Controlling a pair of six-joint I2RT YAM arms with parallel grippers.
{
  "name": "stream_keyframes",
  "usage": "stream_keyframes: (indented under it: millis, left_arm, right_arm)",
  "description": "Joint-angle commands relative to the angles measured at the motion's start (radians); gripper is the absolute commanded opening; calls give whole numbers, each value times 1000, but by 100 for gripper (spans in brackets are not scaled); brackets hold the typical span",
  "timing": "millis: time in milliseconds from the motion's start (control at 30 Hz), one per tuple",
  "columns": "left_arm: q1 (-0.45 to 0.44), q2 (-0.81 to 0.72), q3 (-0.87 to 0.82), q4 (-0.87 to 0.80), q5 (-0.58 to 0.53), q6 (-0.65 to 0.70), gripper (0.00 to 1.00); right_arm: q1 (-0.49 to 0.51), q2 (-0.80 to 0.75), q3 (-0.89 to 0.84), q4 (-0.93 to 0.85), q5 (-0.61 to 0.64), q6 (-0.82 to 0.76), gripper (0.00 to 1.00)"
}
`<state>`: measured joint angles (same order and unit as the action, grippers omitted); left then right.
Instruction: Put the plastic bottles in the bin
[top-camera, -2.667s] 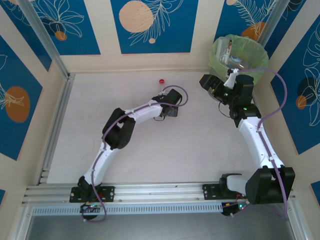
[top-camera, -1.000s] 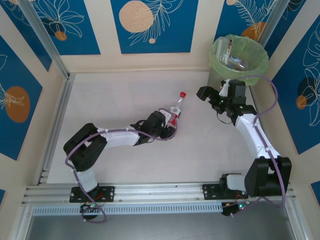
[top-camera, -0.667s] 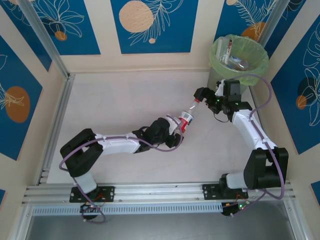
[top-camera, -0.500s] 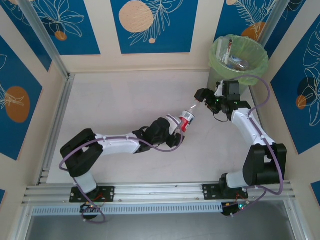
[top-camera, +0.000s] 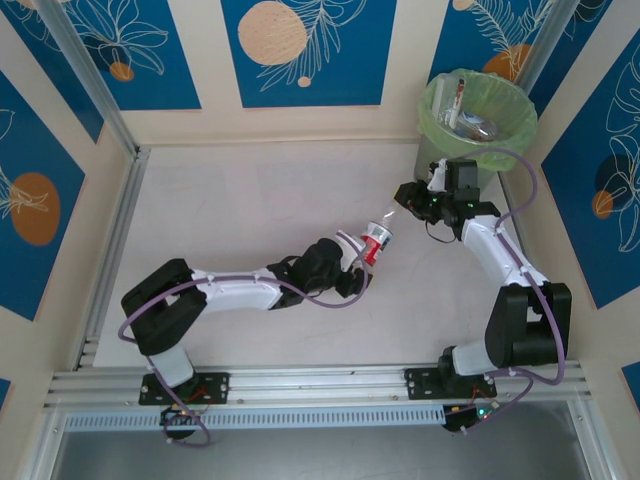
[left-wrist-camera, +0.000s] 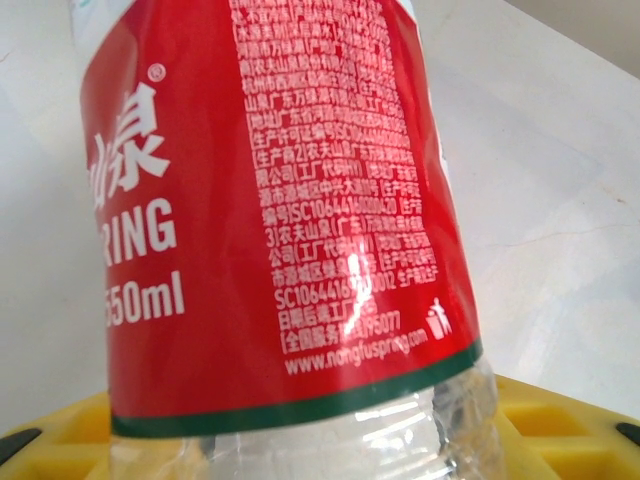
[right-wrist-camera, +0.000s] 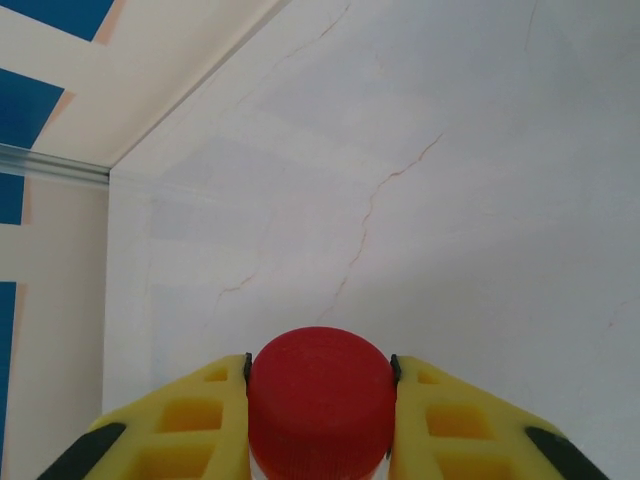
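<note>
- Top view: our left pincer (top-camera: 365, 250) is clamped around the body of a red-labelled bottle (top-camera: 376, 238). It holds the bottle off the table (top-camera: 250, 200), right of the middle, with the neck tilted toward the far right corner.
- Our right pincer (top-camera: 401, 204) meets the bottle at its neck end. We judge this to be a hand-over, because the bin (top-camera: 432, 105) stands at the far right corner, on the right arm's side. Other bottles (top-camera: 468, 118) already lie inside the bin.
- Left wrist view: the bottle (left-wrist-camera: 280, 200) runs straight out from our left pincer (left-wrist-camera: 300, 445). The yellow fingers (left-wrist-camera: 560, 420) sit on either side of its clear lower body, set at a middling width to grip it.
- Right wrist view: the red cap (right-wrist-camera: 320, 385) sits squarely in our right pincer (right-wrist-camera: 320, 425) and touches both yellow fingers (right-wrist-camera: 180, 425). The pincer is drawn narrow and pinches the cap. Both pincers therefore hold the bottle, one at each end.
</note>
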<state>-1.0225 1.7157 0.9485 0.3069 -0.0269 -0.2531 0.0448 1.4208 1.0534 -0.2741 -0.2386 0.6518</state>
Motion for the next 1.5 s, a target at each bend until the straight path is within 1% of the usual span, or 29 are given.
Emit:
stream_keyframes:
  millis: [0, 167, 267, 300, 467, 600, 667, 767, 933, 1033, 1167, 1267, 1467]
  left_arm:
    - [-14, -18, 2, 26, 8, 14, 51]
    - [-14, -32, 0, 23, 1, 20, 52]
    - [-14, -45, -1, 23, 4, 22, 58]
    - [-14, -51, -2, 23, 6, 27, 61]
    - [-14, -62, -22, 36, 40, 53, 80]
    - [-10, -70, -22, 15, 130, 79, 99]
    - [-10, -81, -36, 33, 135, 74, 100]
    - [-5, -112, -77, 84, 99, 54, 100]
    - [11, -163, -143, 147, -16, 18, 100]
    - [24, -174, -149, 109, -124, -18, 100]
    - [50, -177, -173, 109, -180, -63, 100]
    - [64, -173, -179, 114, -196, -88, 100]
    - [78, -150, -157, 105, -192, -98, 100]
  right_arm:
    - [1, -23, -6, 6, -5, -47, 18]
    - [-6, -69, -22, 5, 7, -64, 9]
    - [-6, -93, -41, 29, -8, -57, 0]
    - [-6, -100, -50, 40, -10, -52, 0]
    - [-8, -139, -77, 72, 30, -38, 0]
    - [-11, -168, -79, 78, 60, -53, 0]
    - [-14, -185, -82, 80, 85, -60, 0]
    - [-21, -208, -83, 81, 124, -71, 0]
    - [-36, -242, -37, 54, 172, -119, 0]
    - [-40, -261, 36, 22, 205, -179, 0]
    - [-42, -294, 160, -12, 321, -280, 0]
    - [-46, -313, 219, 40, 415, -325, 0]
    - [-57, -277, 301, 269, 520, -410, 0]
